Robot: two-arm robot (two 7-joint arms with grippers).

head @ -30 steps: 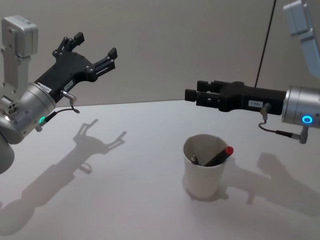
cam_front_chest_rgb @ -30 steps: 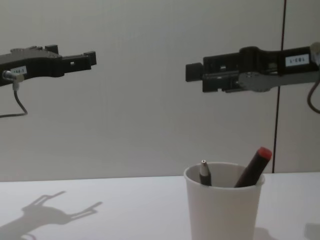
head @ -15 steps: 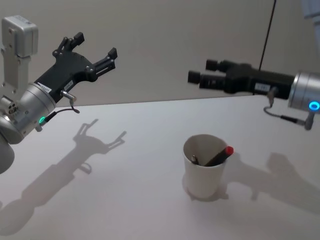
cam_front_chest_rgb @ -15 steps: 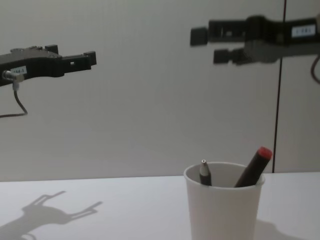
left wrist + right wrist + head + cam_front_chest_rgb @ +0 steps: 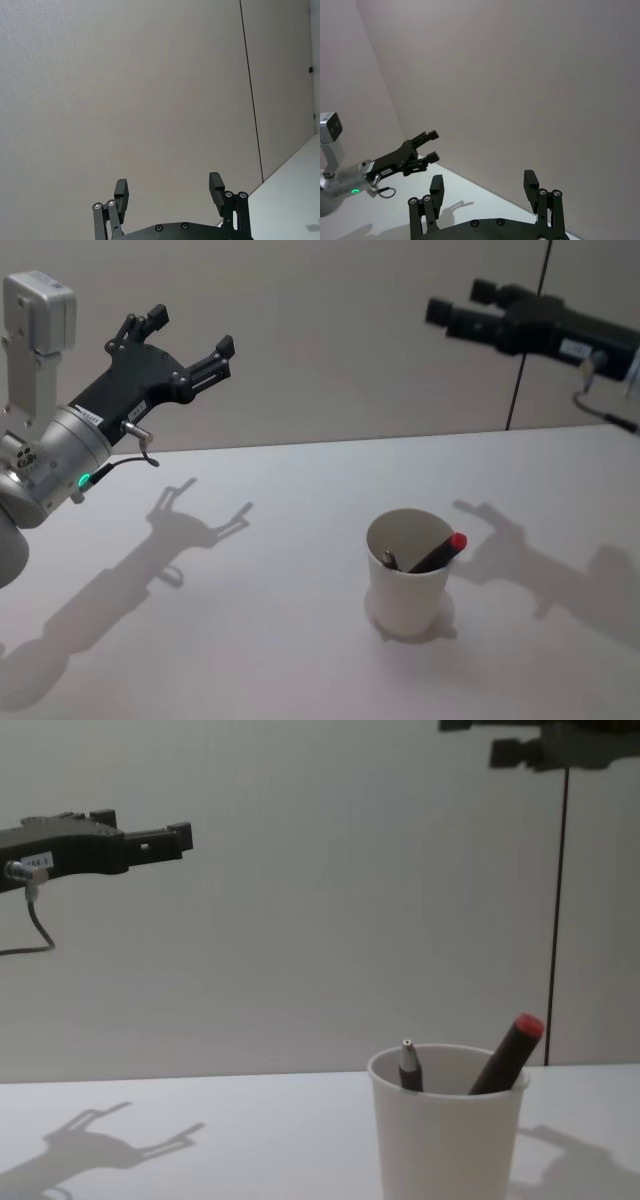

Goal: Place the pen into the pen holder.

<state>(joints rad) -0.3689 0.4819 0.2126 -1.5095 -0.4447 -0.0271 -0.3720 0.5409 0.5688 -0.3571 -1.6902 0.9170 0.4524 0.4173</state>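
Inside white pen holder: red-capped pen, leaning; second pen, seemingly grey-tipped.

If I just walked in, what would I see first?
First, the white paper cup standing alone on the white table, a little to the robot's right. Two pens lean inside it: a dark pen with a red end poking over the rim, and a silver-tipped pen beside it. Then two black claws up in the air, both open: the left gripper and the right gripper, higher.
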